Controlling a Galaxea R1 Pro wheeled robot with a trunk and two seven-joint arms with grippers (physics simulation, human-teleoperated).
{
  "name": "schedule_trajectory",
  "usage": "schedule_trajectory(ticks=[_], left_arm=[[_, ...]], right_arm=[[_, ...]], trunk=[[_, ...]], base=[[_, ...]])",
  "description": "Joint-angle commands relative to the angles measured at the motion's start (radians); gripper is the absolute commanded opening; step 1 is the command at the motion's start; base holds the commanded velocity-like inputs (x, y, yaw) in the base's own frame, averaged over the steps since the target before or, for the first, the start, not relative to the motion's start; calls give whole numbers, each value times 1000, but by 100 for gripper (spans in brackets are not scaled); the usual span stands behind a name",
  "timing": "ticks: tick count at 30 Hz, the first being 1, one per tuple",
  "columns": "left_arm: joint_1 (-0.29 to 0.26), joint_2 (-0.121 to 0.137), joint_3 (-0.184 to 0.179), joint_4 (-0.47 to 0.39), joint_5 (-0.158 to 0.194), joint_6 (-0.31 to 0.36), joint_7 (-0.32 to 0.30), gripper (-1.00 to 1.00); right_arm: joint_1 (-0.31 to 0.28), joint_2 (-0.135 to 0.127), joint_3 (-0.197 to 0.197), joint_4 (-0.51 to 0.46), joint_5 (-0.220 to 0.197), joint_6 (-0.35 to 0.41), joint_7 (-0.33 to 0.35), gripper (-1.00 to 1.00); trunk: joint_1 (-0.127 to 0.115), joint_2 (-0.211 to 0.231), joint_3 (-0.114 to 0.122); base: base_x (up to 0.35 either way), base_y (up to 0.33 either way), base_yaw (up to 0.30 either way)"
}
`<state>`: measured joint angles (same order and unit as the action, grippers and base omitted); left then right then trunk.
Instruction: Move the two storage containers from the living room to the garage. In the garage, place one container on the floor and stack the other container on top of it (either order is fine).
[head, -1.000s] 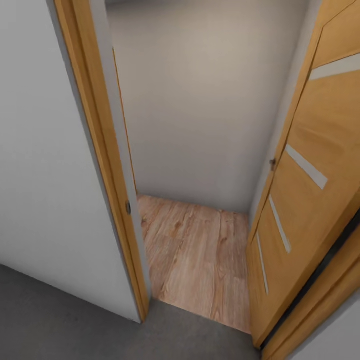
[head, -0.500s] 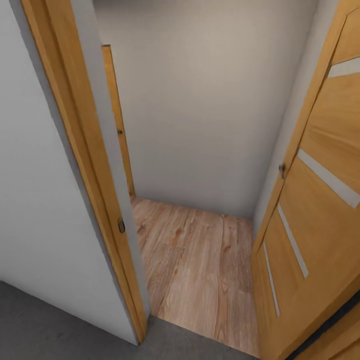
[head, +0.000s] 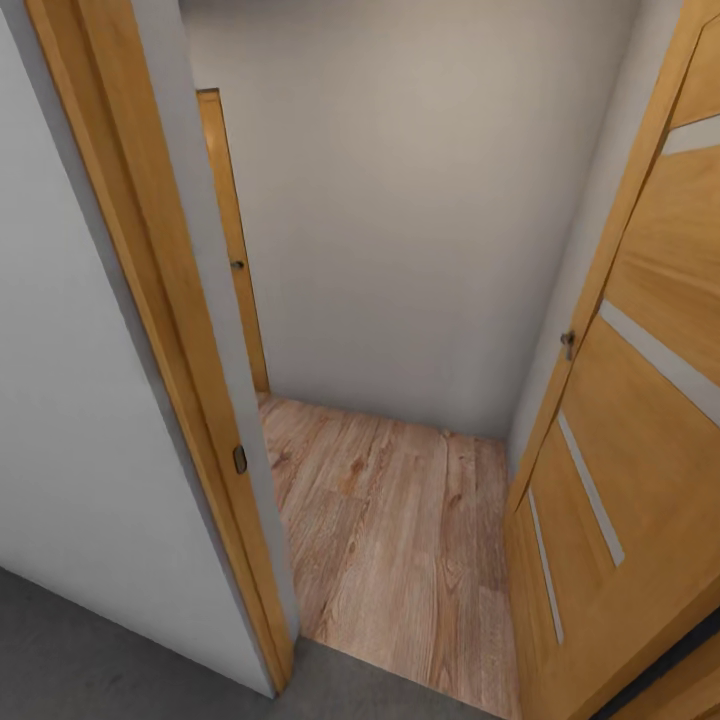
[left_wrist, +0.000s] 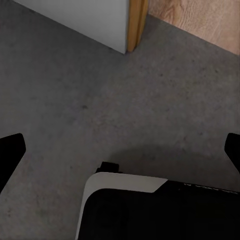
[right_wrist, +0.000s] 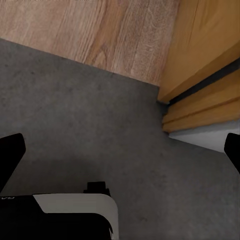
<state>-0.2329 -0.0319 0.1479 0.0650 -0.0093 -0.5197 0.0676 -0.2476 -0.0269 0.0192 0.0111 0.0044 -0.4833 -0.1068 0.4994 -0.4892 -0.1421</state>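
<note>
In the head view, a pale grey wall stands at the left, and its end is covered by an orange wooden door frame with a small metal plate on its edge. Under it lies the dark grey concrete floor of the garage. Through the opening, in the middle, a light wood-plank floor goes up to a plain beige wall. A second wooden door with a handle stands at that wall, partly hidden by the first frame. At the right, an open wooden door with pale narrow strips and a small handle leans into the passage.

In the left wrist view, the left gripper hangs over the concrete, its two dark fingertips far apart at both edges of the picture, with nothing between them. The corner of the wall and frame is beyond it.

In the right wrist view, the right gripper is also spread wide and holds nothing. It is over the concrete, near the line where the wood planks begin and near the foot of the door.

The two storage containers are not visible here.
</note>
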Motion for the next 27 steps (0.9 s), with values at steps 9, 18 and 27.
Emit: schedule_trajectory(ticks=[9, 18, 27], left_arm=[[-2, 0, 2, 4, -1, -7, 3, 100], [-2, 0, 2, 4, -1, -7, 3, 100], [-2, 0, 2, 4, -1, -7, 3, 100]], right_arm=[[-1, 0, 3, 1, 2, -3, -4, 100], [-1, 0, 3, 1, 3, -3, -4, 100], [-1, 0, 2, 1, 3, -3, -4, 100]], trunk=[[0, -2, -2], [0, -2, -2], [0, -2, -2]], base=[[0, 0, -41], [0, 0, -255], [0, 0, -276]])
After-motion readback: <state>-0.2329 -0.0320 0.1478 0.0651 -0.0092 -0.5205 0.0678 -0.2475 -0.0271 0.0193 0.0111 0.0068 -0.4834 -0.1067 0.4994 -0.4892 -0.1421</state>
